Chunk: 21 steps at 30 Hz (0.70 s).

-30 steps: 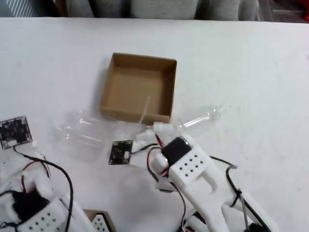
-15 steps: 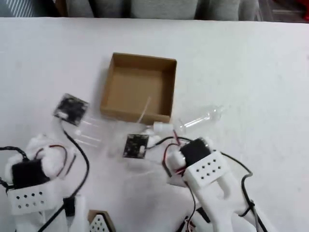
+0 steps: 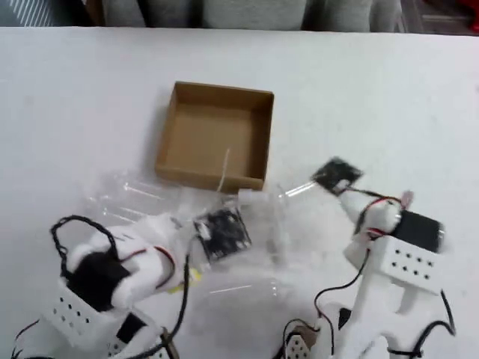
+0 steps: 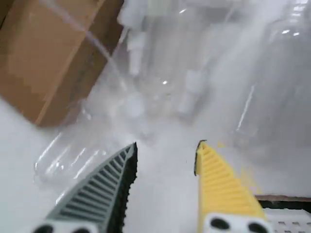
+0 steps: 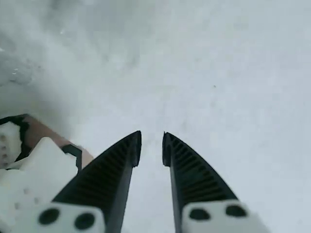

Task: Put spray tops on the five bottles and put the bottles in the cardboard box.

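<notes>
The open cardboard box [image 3: 213, 134] stands mid-table and holds nothing. Several clear bottles [image 3: 123, 196] lie on their sides along its near wall. One bottle [image 3: 275, 218] has a white spray top [image 3: 251, 198] at its neck, with a thin tube leaning on the box. My left arm [image 3: 112, 277] hangs over this pile. Its gripper [image 4: 165, 148] is open just short of the bottles [image 4: 165, 73], with nothing between the grey and yellow fingers; the box [image 4: 53, 58] is beyond them. My right arm [image 3: 397, 247] is off to the right. Its gripper [image 5: 151, 136] is over bare table, its fingers almost together on nothing.
The white table [image 3: 374, 97] is bare behind and to the right of the box. Cables and the arms' bases [image 3: 299, 345] crowd the near edge. A white and brown part of a base [image 5: 43, 145] lies beside the right gripper.
My left arm has swung in from the far left to the bottles in front of the box. My right arm has drawn back from the bottle with the spray top, off to the right.
</notes>
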Available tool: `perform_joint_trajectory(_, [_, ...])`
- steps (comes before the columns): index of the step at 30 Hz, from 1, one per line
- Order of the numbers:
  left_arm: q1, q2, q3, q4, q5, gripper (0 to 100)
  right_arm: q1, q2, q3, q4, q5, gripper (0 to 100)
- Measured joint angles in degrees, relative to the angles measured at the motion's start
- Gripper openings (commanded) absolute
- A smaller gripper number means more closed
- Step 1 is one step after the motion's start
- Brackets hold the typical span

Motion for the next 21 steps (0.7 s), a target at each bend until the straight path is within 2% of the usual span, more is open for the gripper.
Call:
perform_joint_trajectory(4, [12.22,0.0,0.0,-2.64,-0.09,21,10.64,0.0,2.11,-7.56,0.0,1.6])
perform_joint_trajectory(8, [20.22,0.0,0.0,-6.86,-0.09,21,19.16,0.09,4.13,-16.35,0.18,1.6])
perform_joint_trajectory(14, [24.26,3.52,2.29,-14.86,-0.09,21,29.45,0.09,6.59,-28.66,0.18,1.6])
perform_joint_trajectory(18, [24.79,11.16,2.37,-19.16,-0.53,21,31.21,0.09,11.78,-36.31,0.18,1.6])
perform_joint_trajectory(21, [24.79,17.32,2.37,-21.45,-3.78,21,31.3,0.09,15.91,-41.93,0.18,1.6])
